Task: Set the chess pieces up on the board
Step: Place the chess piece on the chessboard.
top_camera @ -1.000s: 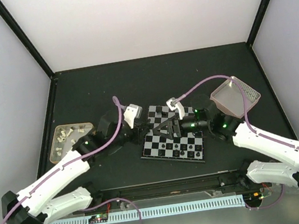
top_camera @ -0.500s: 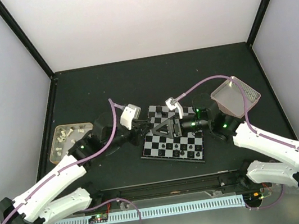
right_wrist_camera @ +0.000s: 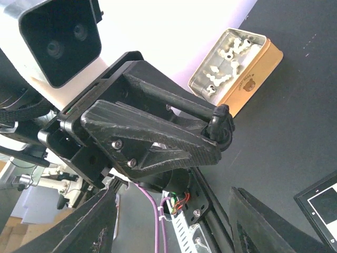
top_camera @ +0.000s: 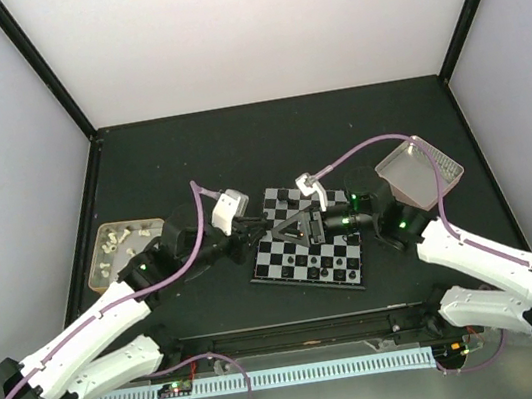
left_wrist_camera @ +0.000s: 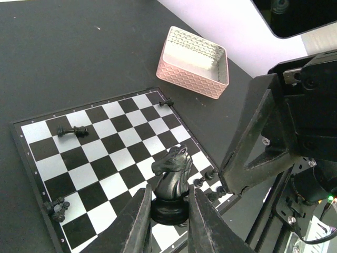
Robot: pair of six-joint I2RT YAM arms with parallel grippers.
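The board of black and pale checks lies mid-table. My left gripper is shut on a black knight, held upright over the board's near edge. Small black chess pieces lie fallen on it and others stand at its right edge. My right gripper is open and empty over the board, facing the left gripper. In the right wrist view the knight shows at the left gripper's tip, between my wide-open right fingers.
A pink-rimmed tray stands right of the board and shows in the left wrist view. A tan tray with white pieces sits at the left, also in the right wrist view. The two grippers are close together over the board.
My left arm has drawn back a little to the left with the knight still held. The right arm has hardly moved.
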